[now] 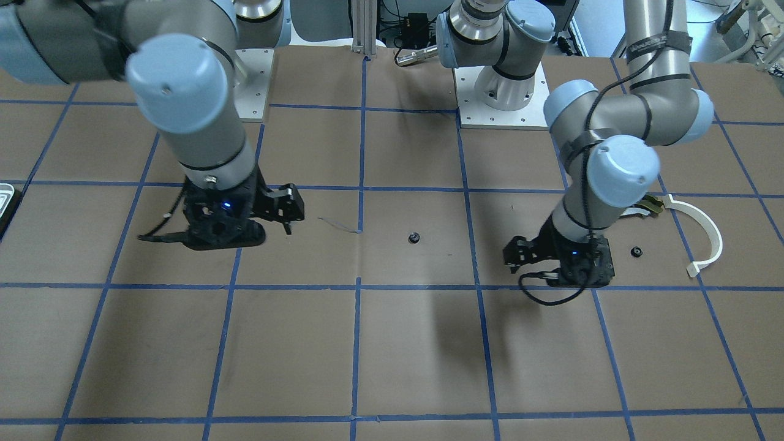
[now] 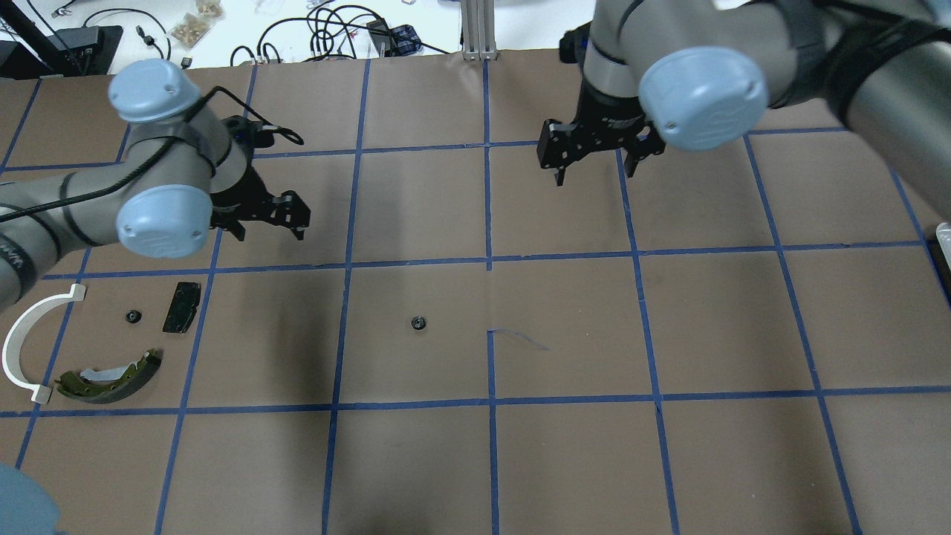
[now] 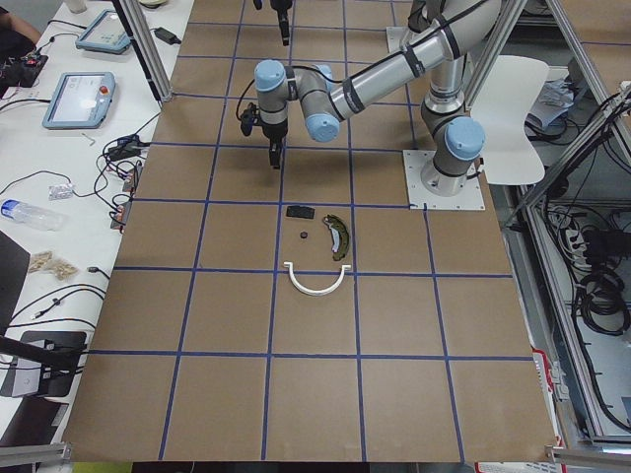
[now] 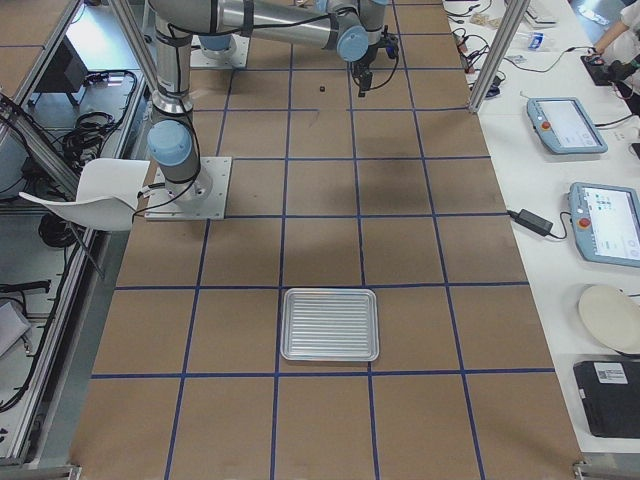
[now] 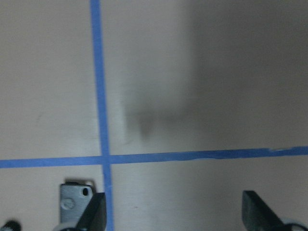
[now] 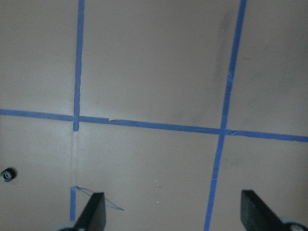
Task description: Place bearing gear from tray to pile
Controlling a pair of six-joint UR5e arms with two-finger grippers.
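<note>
One small black bearing gear [image 2: 418, 322] lies alone on the brown table mid-way between the arms; it also shows in the right wrist view [image 6: 7, 174]. A second gear [image 2: 134, 316] lies in the pile with the black pad [image 2: 182, 306], the olive-gold brake shoe [image 2: 111, 371] and the white arc strip [image 2: 26, 349]. My left gripper [image 2: 269, 232] is open and empty, beyond the pile. My right gripper [image 2: 596, 174] is open and empty, beyond and right of the lone gear. The tray [image 4: 330, 325] sits far to the right, with only its edge in the overhead view [image 2: 943, 238].
Blue tape lines grid the brown table. The two arm bases [image 1: 502, 92] stand at the robot's side. Cables and tablets [image 3: 79, 99] lie on the white bench past the far edge.
</note>
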